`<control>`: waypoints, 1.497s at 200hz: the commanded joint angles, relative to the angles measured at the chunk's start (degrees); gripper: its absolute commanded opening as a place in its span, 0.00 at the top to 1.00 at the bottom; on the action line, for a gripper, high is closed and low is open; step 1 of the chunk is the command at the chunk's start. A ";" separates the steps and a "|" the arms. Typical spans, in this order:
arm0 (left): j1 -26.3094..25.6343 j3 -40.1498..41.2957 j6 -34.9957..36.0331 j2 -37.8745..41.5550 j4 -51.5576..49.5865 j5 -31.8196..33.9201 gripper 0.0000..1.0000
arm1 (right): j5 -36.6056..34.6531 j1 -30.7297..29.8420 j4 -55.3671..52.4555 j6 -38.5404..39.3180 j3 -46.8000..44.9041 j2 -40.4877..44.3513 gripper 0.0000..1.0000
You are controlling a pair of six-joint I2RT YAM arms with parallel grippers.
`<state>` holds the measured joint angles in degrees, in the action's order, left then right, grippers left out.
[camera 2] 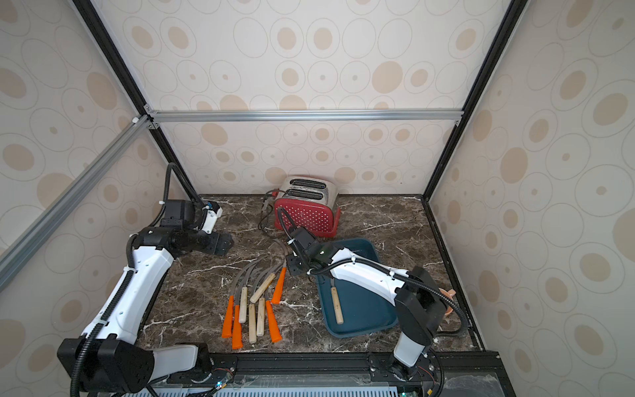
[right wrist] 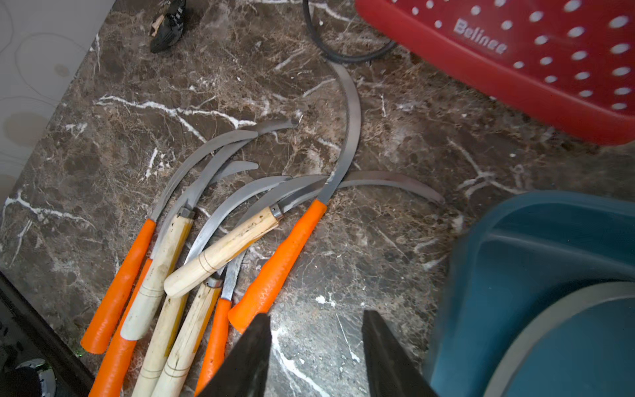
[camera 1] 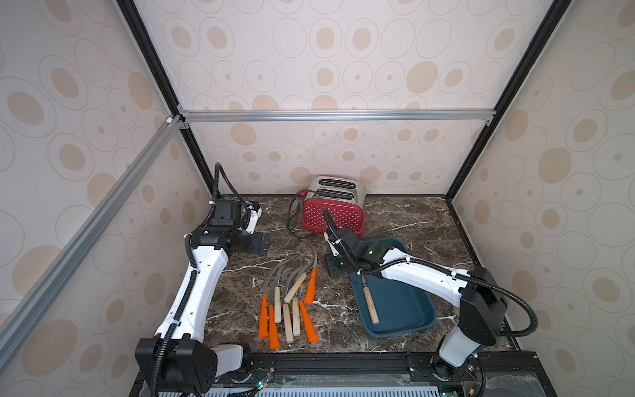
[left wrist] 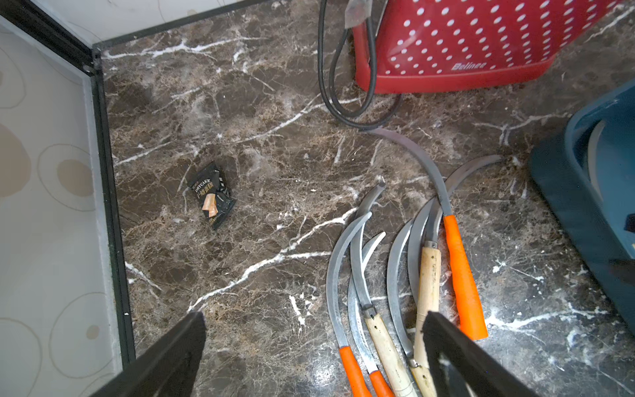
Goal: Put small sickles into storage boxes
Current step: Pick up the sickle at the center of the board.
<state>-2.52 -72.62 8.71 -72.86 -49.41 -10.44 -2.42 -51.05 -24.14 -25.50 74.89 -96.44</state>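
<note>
Several small sickles (camera 1: 292,299) with orange or pale wooden handles lie in a loose pile mid-table, also seen in a top view (camera 2: 256,302) and in both wrist views (left wrist: 412,275) (right wrist: 220,247). The storage box, a teal tray (camera 1: 405,309) (camera 2: 364,309), sits to their right with one wooden-handled sickle (camera 1: 371,306) (camera 2: 336,306) inside. My right gripper (camera 1: 335,264) (right wrist: 316,319) hovers between the pile and the tray's far-left corner, open and empty over bare marble. My left gripper (camera 1: 259,242) (left wrist: 314,319) is open and empty, behind and left of the pile.
A red dotted toaster (camera 1: 335,214) stands at the back, its black cord (camera 1: 293,216) looped on the table beside it. A black snack wrapper (left wrist: 211,196) lies near the back left corner. Enclosure walls border the marble table on three sides.
</note>
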 commanded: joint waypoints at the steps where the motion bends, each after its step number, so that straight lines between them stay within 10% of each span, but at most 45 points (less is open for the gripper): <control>1: -1.81 0.74 2.16 0.00 -1.48 1.72 0.01 | 3.90 -0.95 2.21 -1.82 2.60 0.88 0.54; 299: -2.30 -0.26 -0.18 2.10 2.29 6.13 0.01 | -1.62 -7.51 -14.08 -17.66 14.40 -16.88 0.51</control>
<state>-4.62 -71.37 8.29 -71.68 -47.27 -4.58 -4.25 -57.63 -36.03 -41.04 87.59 -111.61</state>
